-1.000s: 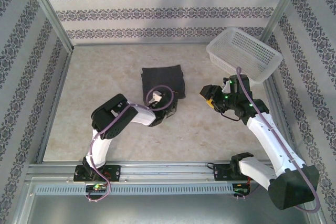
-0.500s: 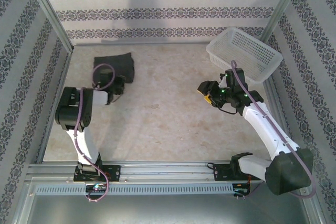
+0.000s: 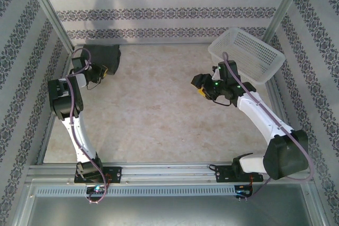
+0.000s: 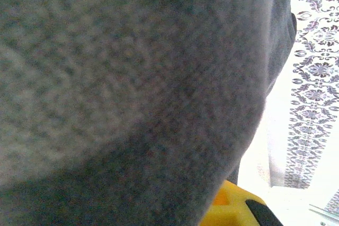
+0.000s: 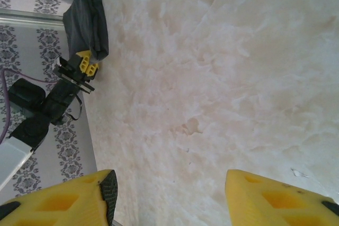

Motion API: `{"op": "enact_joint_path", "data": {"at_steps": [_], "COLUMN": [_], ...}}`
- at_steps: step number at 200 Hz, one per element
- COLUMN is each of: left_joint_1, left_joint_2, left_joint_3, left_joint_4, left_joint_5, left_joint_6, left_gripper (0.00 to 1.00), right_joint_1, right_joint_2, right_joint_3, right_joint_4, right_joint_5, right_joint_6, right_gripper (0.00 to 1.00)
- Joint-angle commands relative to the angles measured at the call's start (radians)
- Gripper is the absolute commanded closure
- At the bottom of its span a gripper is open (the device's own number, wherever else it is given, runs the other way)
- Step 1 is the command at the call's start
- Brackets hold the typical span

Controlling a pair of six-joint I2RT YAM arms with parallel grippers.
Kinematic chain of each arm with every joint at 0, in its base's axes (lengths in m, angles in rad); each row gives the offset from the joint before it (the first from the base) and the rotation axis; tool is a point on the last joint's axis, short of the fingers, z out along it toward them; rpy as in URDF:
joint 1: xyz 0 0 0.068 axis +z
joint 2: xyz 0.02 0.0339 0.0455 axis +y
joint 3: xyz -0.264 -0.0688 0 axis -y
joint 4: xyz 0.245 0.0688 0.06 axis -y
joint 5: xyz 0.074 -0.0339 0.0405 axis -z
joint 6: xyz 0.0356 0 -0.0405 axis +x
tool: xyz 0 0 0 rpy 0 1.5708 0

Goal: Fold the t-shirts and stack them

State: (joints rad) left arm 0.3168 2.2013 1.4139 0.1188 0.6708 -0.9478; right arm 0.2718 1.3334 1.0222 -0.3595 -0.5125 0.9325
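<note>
Where the table (image 3: pixel 159 115) meets the far wall, the t-shirt (image 3: pixel 108 56) lies well apart from the basket (image 3: pixel 265 63), in the opposite far corner straight across to the left of it. It is dark charcoal cloth, folded into a compact block with soft, rounded edges. Seen from my right wrist, it sits as a thick, layered bundle. No tag or sleeve is visible.

My left gripper (image 3: pixel 100 71) sits at the shirt's near edge. Its jaws are drawn almost together, pinching a fold of the cloth. From my left wrist, grey knit weave presses close against the lens, blurred, with one yellow finger (image 4: pixel 233 211) showing beneath it.

My right gripper (image 3: pixel 199 87) hangs just beside the basket, to its near-left, above bare marbled table. Its jaws stand well apart, and nothing is held between the yellow fingers (image 5: pixel 275 199).
</note>
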Motion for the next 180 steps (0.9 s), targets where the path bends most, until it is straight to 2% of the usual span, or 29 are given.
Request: {"op": "enact_joint_path", "data": {"at_steps": [1, 11, 35, 45, 47, 50, 68, 70, 72, 75, 100, 114, 133, 140, 168, 174, 180], "left_joint_1": [0.01, 0.004, -0.01, -0.015, -0.015, -0.017, -0.035, -0.039, -0.043, -0.048, -0.077, -0.078, -0.105, -0.131, -0.335, -0.362, -0.372], "left_joint_2": [0.027, 0.013, -0.075, -0.13, -0.146, -0.164, -0.281, -0.294, -0.309, -0.331, -0.524, -0.65, -0.865, -0.939, -1.12, -1.14, -1.158], "left_joint_3": [0.041, 0.037, -0.037, -0.094, -0.106, -0.127, -0.24, -0.249, -0.26, -0.279, -0.405, -0.45, -0.462, -0.458, -0.478, -0.494, -0.523], "left_joint_4": [-0.068, -0.064, -0.016, 0.025, 0.037, 0.055, 0.148, 0.155, 0.161, 0.171, 0.216, 0.156, -0.11, -0.208, -0.486, -0.511, -0.493], "left_joint_5": [0.036, 0.038, 0.011, -0.012, -0.016, -0.021, -0.054, -0.057, -0.061, -0.066, -0.135, -0.19, -0.405, -0.526, -1.149, -1.214, -1.216], "left_joint_6": [0.068, 0.058, 0.011, -0.031, -0.043, -0.059, -0.162, -0.17, -0.178, -0.188, -0.238, -0.217, -0.056, 0.009, 0.141, 0.182, 0.257], "left_gripper": [0.99, 0.91, 0.48, 0.17, 0.06, 0.01, 0.0, 0.0, 0.0, 0.0, 0.0, 0.0, 0.0, 0.0, 0.0, 0.0, 0.0], "right_joint_1": [0.014, 0.016, 0.016, 0.015, 0.015, 0.014, 0.01, 0.01, 0.009, 0.005, -0.023, -0.041, -0.041, -0.04, -0.044, -0.048, -0.054], "right_joint_2": [0.004, -0.004, -0.028, -0.031, -0.031, -0.031, -0.031, -0.032, -0.032, -0.033, -0.047, -0.074, -0.151, -0.181, -0.211, -0.214, -0.231], "right_joint_3": [0.019, 0.009, -0.021, -0.022, -0.021, -0.02, -0.01, -0.009, -0.008, -0.008, -0.005, -0.007, -0.001, -0.001, 0.033, 0.013, -0.037], "right_joint_4": [0.098, 0.145, 0.27, 0.306, 0.309, 0.319, 0.353, 0.354, 0.358, 0.359, 0.35, 0.295, 0.152, 0.106, -0.109, -0.1, -0.025], "right_joint_5": [-0.027, -0.031, -0.029, -0.029, -0.03, -0.03, -0.029, -0.028, -0.028, -0.027, -0.017, 0.021, 0.199, 0.284, 0.682, 0.734, 0.759], "right_joint_6": [-0.007, 0.002, 0.037, 0.044, 0.047, 0.05, 0.064, 0.066, 0.066, 0.07, 0.088, 0.058, -0.086, -0.136, -0.276, -0.316, -0.395], "right_gripper": [0.42, 0.41, 0.37, 0.36, 0.36, 0.36, 0.31, 0.27, 0.1, 0.03, 0.02, 0.02, 0.02, 0.02, 0.02, 0.02, 0.02]}}
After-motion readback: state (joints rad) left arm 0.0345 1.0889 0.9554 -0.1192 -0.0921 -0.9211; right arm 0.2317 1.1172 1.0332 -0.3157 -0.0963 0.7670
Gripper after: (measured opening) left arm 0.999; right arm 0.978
